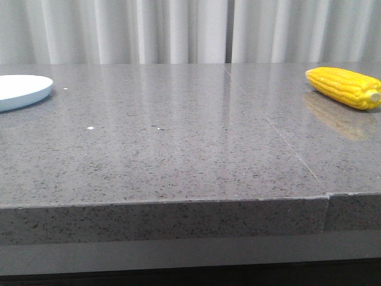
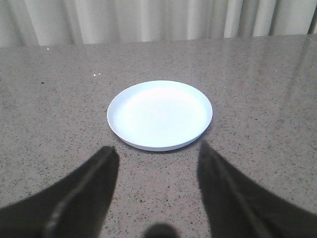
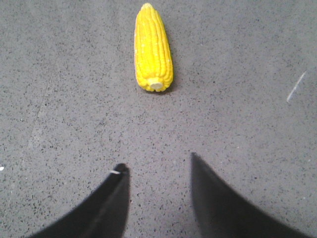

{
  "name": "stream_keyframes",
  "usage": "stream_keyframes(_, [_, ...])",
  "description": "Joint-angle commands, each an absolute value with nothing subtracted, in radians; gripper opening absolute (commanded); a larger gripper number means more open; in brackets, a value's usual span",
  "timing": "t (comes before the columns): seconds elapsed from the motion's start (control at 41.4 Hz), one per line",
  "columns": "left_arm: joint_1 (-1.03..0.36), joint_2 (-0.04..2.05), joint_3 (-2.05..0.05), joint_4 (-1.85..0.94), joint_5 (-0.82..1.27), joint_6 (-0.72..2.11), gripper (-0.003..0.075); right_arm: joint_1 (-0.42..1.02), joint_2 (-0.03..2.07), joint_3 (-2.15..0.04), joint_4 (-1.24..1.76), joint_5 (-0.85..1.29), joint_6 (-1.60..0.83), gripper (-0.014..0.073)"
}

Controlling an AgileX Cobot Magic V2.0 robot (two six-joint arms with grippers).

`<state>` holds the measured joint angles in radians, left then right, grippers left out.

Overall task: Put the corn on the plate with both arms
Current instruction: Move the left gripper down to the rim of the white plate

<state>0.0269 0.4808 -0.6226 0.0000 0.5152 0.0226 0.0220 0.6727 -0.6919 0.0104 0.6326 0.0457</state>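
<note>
The yellow corn [image 1: 345, 87] lies on the grey stone table at the far right, pale stub toward the front. In the right wrist view the corn [image 3: 152, 48] lies ahead of my right gripper [image 3: 157, 162], which is open and empty, a good gap short of the stub. The pale blue-white plate [image 1: 21, 90] sits at the far left edge, partly cut off. In the left wrist view the plate [image 2: 159, 115] lies empty just beyond my left gripper [image 2: 157, 149], which is open and empty. Neither gripper shows in the front view.
The table's front edge [image 1: 178, 202] runs across the front view, with a seam [image 1: 280, 134] in the stone toward the right. White curtains [image 1: 178, 30] hang behind the table. A few small white specks [image 1: 90, 128] lie on the surface.
</note>
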Motion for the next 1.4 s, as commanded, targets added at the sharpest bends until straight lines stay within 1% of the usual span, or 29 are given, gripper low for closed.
stream_keyframes(0.0, [0.028,0.491,-0.650,0.000,0.456,0.014,0.0540,0.021,0.682,-0.724,0.000,0.575,0.031,0.0481])
stream_keyframes(0.121, [0.028,0.514,-0.678,0.000,0.530,0.014,0.0534,0.021,0.682,-0.724,0.000,0.574,0.031,0.0477])
stream_keyframes(0.314, [0.028,0.641,-0.774,0.064,0.663,0.014,0.0534,0.021,0.682,-0.724,0.000,0.576,0.031,0.0477])
stream_keyframes(0.556, [0.038,0.844,-0.869,0.084,0.670,0.014,0.0534,0.021,0.682,-0.724,0.000,0.576,0.031,0.0477])
stream_keyframes(0.725, [0.111,1.024,-0.975,0.067,0.697,0.022,0.0534,0.021,0.682,-0.724,0.000,0.577,0.031,0.0477])
stream_keyframes(0.87, [0.205,1.146,-1.065,-0.065,0.695,0.143,0.0534,0.021,0.682,-0.724,0.000,0.579,0.031,0.0477])
stream_keyframes(0.991, [0.298,1.257,-1.133,-0.326,0.704,0.314,0.0534,0.021,0.682,-0.724,0.000,0.579,0.031,0.0477])
stream_keyframes(1.112, [0.362,1.355,-1.187,-0.487,0.704,0.421,0.0534,0.021,0.682,-0.724,0.000,0.579,0.031,0.0477])
stream_keyframes(1.378, [0.376,1.559,-1.285,-0.525,0.683,0.435,0.0533,0.021,0.682,-0.724,0.000,0.579,0.031,0.0477])
